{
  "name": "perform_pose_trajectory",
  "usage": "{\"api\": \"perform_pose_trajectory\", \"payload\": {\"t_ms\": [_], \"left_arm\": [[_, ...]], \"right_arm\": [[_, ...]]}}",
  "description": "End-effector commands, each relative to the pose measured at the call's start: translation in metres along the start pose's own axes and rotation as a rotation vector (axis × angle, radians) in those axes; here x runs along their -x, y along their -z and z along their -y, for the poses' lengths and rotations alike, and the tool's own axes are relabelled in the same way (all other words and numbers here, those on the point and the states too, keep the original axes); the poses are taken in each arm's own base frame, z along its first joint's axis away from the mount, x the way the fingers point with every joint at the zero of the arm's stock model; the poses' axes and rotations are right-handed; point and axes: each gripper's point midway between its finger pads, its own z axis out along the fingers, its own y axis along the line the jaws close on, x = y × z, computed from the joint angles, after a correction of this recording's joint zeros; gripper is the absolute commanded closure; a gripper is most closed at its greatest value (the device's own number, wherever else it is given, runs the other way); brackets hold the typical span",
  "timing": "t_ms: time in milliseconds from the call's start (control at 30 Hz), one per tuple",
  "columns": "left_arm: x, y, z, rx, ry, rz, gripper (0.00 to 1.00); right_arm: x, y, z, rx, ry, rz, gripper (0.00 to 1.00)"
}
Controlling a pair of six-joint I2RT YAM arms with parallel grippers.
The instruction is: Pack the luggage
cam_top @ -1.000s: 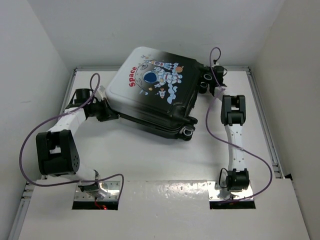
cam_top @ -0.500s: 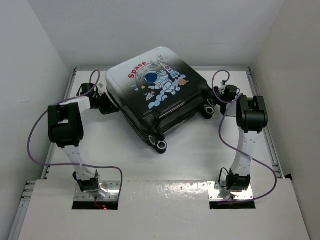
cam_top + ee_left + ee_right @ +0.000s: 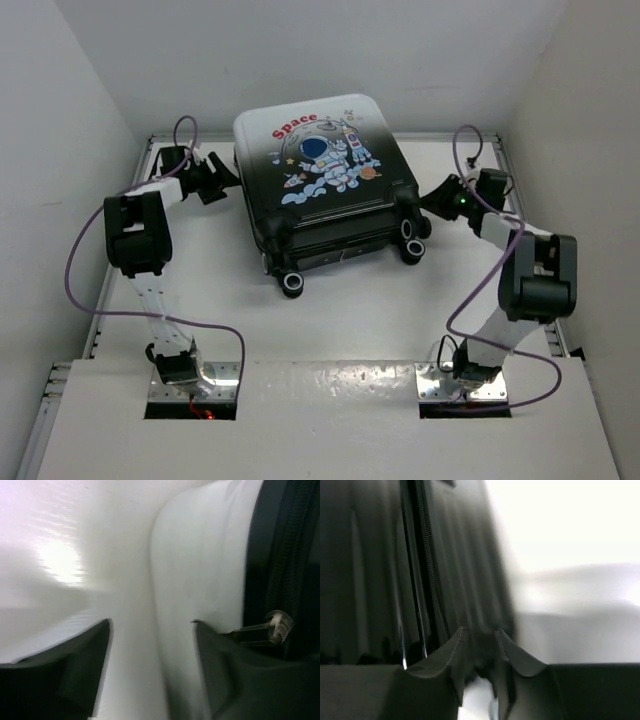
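Observation:
The luggage [image 3: 325, 170] lies flat and closed at the back middle of the table, astronaut print up, its black wheels [image 3: 292, 285] toward me. My left gripper [image 3: 218, 180] sits just off its left edge, open. In the left wrist view the open left gripper [image 3: 152, 626] faces the white shell corner [image 3: 200, 555], with the zip and a clear zip pull [image 3: 276, 625] to the right. My right gripper [image 3: 440, 196] is at the luggage's right side by a wheel. There the right gripper [image 3: 480, 631] shows a narrow gap, tips up against the black shell [image 3: 455, 555].
White walls close in the table [image 3: 360, 320] at the back and both sides. Purple cables [image 3: 90, 250] loop off both arms. The arm bases sit on a metal strip [image 3: 320, 380] at the near edge.
The luggage has turned clockwise, so its wheels now face me. My left gripper has opened and moved to the back left. The right arm has swung out right, its jaws parting slightly.

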Motion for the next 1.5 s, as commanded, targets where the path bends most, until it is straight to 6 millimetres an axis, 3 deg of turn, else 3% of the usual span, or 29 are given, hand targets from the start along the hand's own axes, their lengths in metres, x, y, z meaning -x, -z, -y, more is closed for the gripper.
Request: {"api": "perform_pose_trajectory", "payload": {"t_ms": [0,33,67,133,167,233,267,300,333,400,433,500,667,833,867,967,1167,1233,1333,1433,1467], "left_arm": [[0.043,0.032,0.054,-0.120,-0.149,0.118,0.22],[0.047,0.037,0.053,-0.085,-0.166,0.121,0.16],[0.051,0.042,0.054,-0.065,-0.194,0.124,0.01],[0.065,0.061,0.055,-0.008,-0.287,0.154,0.00],[0.066,0.069,0.053,0.030,-0.338,0.137,0.00],[0.074,0.092,0.052,0.123,-0.376,0.167,0.00],[0.076,0.099,0.054,0.141,-0.394,0.177,0.00],[0.073,0.103,0.054,0.144,-0.401,0.170,0.00],[0.069,0.112,0.059,0.126,-0.395,0.160,0.00],[0.057,0.116,0.058,0.122,-0.381,0.130,0.00],[0.043,0.114,0.056,0.101,-0.351,0.098,0.00],[0.033,0.116,0.057,0.091,-0.326,0.084,0.00],[0.025,0.123,0.061,0.088,-0.325,0.104,0.00],[0.023,0.126,0.053,0.134,-0.322,0.121,0.00],[0.026,0.126,0.052,0.140,-0.326,0.131,0.00],[0.030,0.131,0.055,0.145,-0.327,0.156,0.00],[0.028,0.129,0.046,0.178,-0.320,0.160,0.00],[0.030,0.131,0.043,0.184,-0.315,0.165,0.00],[0.031,0.132,0.041,0.194,-0.314,0.169,0.00],[0.031,0.129,0.039,0.194,-0.314,0.169,0.00],[0.031,0.129,0.039,0.194,-0.314,0.169,0.00]], "right_arm": [[0.006,0.044,0.031,-0.183,0.125,-0.005,0.71],[0.022,0.063,0.045,-0.236,0.180,0.035,0.68],[0.017,0.077,0.046,-0.264,0.174,0.002,0.66],[0.038,0.103,0.045,-0.273,0.290,0.034,0.59],[0.026,0.117,0.030,-0.234,0.262,-0.041,0.57],[0.047,0.136,-0.002,-0.149,0.386,-0.044,0.54],[0.023,0.151,-0.013,-0.136,0.348,-0.134,0.52],[0.020,0.155,-0.024,-0.095,0.333,-0.152,0.48],[0.014,0.166,-0.049,-0.046,0.363,-0.187,0.40],[0.010,0.169,-0.060,-0.048,0.388,-0.202,0.33],[0.003,0.162,-0.077,-0.026,0.433,-0.225,0.30],[-0.001,0.157,-0.096,-0.041,0.490,-0.210,0.22],[-0.017,0.139,-0.105,-0.087,0.515,-0.315,0.01],[-0.018,0.114,-0.097,-0.239,0.656,-0.318,0.01],[-0.016,0.109,-0.085,-0.307,0.674,-0.329,0.01],[-0.013,0.102,-0.079,-0.366,0.711,-0.325,0.01],[-0.041,0.086,-0.076,-0.353,0.761,-0.422,0.04],[-0.040,0.085,-0.071,-0.392,0.792,-0.412,0.06],[-0.038,0.081,-0.065,-0.422,0.816,-0.392,0.17],[-0.034,0.075,-0.072,-0.401,0.833,-0.357,0.45],[-0.033,0.075,-0.073,-0.378,0.872,-0.362,0.62]]}}
